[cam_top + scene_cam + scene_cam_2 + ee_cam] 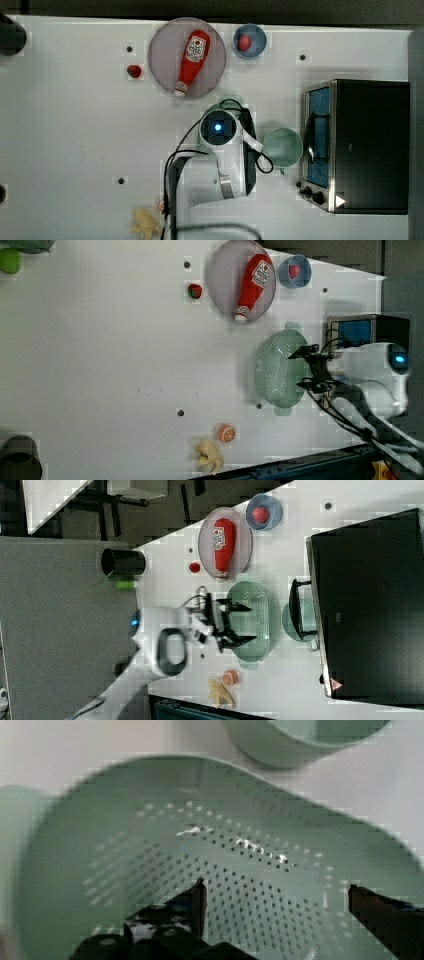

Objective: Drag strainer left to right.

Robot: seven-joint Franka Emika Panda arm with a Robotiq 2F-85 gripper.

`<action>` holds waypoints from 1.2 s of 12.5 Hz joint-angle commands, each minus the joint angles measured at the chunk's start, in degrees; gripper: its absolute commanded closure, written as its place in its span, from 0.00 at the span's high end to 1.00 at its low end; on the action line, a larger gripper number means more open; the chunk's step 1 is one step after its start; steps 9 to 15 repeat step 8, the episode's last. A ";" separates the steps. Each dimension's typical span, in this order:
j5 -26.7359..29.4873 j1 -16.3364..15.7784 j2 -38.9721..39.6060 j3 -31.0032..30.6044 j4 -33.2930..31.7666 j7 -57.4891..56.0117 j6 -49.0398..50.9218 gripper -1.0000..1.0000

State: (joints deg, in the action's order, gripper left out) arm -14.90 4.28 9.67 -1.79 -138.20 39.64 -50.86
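Top view: arm (pixel 220 155) hides most of strainer (pixel 231 101); banana (pixel 145 225) cut off at bottom edge.

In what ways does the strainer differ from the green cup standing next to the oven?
The strainer is oblong with rounded ends, while the green cup is round. The strainer is clearly larger than the cup. The strainer's inside is dotted with holes; the cup's inside looks plain. The open hand hangs over the strainer, while nothing hangs over the cup. Both are pale mint green and stand upright on the white table.
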 commanded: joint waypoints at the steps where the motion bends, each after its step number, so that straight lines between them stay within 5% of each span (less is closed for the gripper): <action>1: 7.49 -0.53 -13.84 -0.92 2.46 -17.69 9.68 1.00; 3: 14.17 -0.52 -23.12 -0.35 3.80 -26.09 20.71 1.00; 8: 15.17 -0.50 -33.66 0.22 15.58 -36.94 43.51 1.00; 15: 15.17 -0.50 -33.66 0.22 15.58 -36.94 43.51 1.00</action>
